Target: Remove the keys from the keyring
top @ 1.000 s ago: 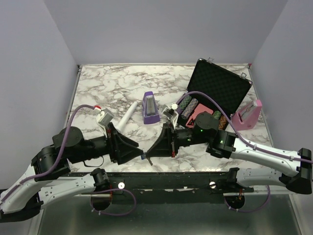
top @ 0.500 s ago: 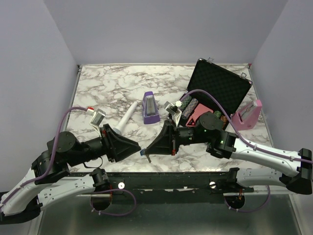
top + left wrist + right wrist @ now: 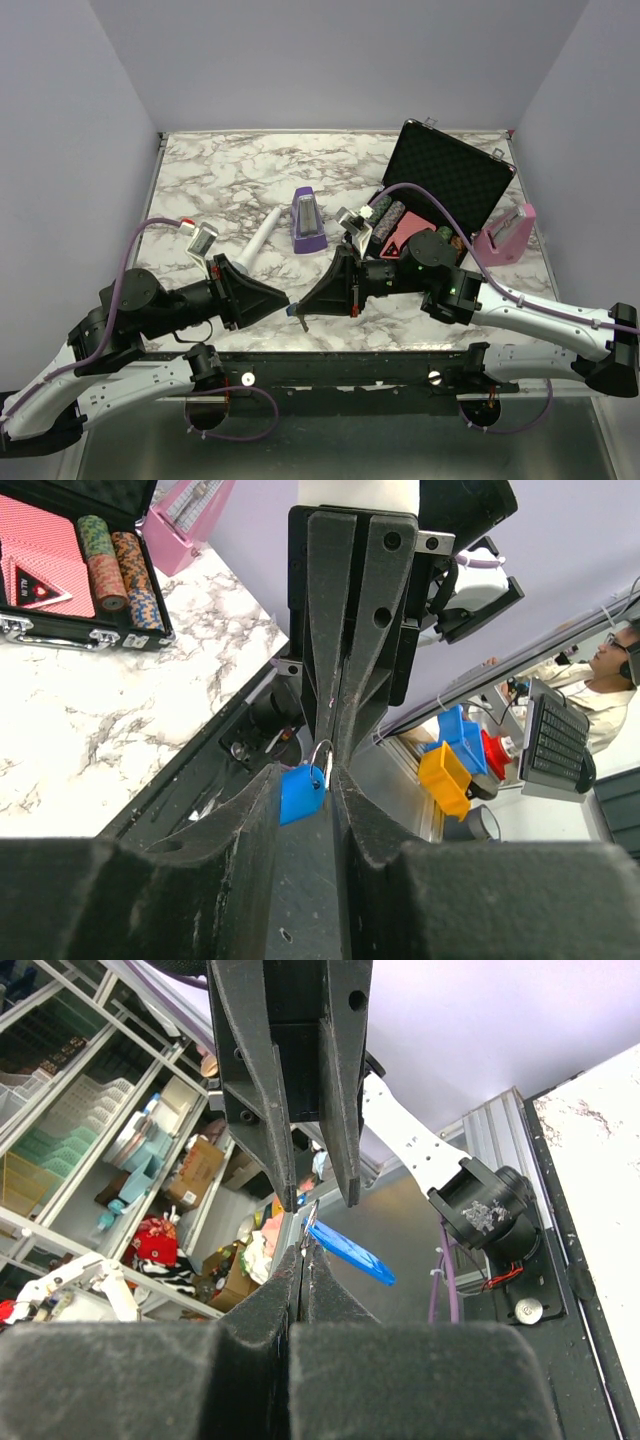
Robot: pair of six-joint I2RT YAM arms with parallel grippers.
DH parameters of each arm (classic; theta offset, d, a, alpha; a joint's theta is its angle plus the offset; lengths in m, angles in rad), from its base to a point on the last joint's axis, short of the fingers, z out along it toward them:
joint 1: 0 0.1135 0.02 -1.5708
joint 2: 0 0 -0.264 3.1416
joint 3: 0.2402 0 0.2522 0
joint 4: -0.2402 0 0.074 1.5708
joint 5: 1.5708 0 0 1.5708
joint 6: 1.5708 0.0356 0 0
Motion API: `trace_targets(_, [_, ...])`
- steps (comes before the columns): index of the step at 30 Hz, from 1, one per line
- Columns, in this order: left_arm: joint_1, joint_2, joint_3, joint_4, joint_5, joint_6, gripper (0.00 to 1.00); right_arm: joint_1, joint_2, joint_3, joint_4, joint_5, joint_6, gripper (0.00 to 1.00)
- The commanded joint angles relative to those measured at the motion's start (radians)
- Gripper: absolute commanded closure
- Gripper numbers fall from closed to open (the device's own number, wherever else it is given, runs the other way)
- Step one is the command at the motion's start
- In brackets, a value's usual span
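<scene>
At 6 o'clock on the desk (image 3: pixel 230 170) | right gripper (image 3: pixel 303 1250) jaws pinched shut on keyring (image 3: pixel 322 752); left gripper (image 3: pixel 289 300) jaws slightly parted astride blue tag (image 3: pixel 300 792) | keys indiscernible | expect light, stiff, slippery metal; grip yours by the head.

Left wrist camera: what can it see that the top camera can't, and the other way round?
Only the left wrist: a person beyond the table. Only the top: the purple metronome and the white stick. Both: the marble table, chip case and pink metronome.
</scene>
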Motion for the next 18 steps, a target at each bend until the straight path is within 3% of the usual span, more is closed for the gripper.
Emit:
trace_targets(1, [-0.004,0.011,-0.008,0.024,0.023,-0.007,0.68,-0.001,-0.013,-0.011,0.036,0.019,0.006,0.99])
trace_targets(12, [-0.004,0.029,-0.024,0.062,0.066,-0.01,0.73,-0.001,0.001,-0.012,0.045,0.016,0.009,0.99])
trace_targets(18, [-0.004,0.034,-0.016,0.068,0.071,-0.012,0.97,0.001,0.001,-0.015,0.059,0.016,0.017,0.99])
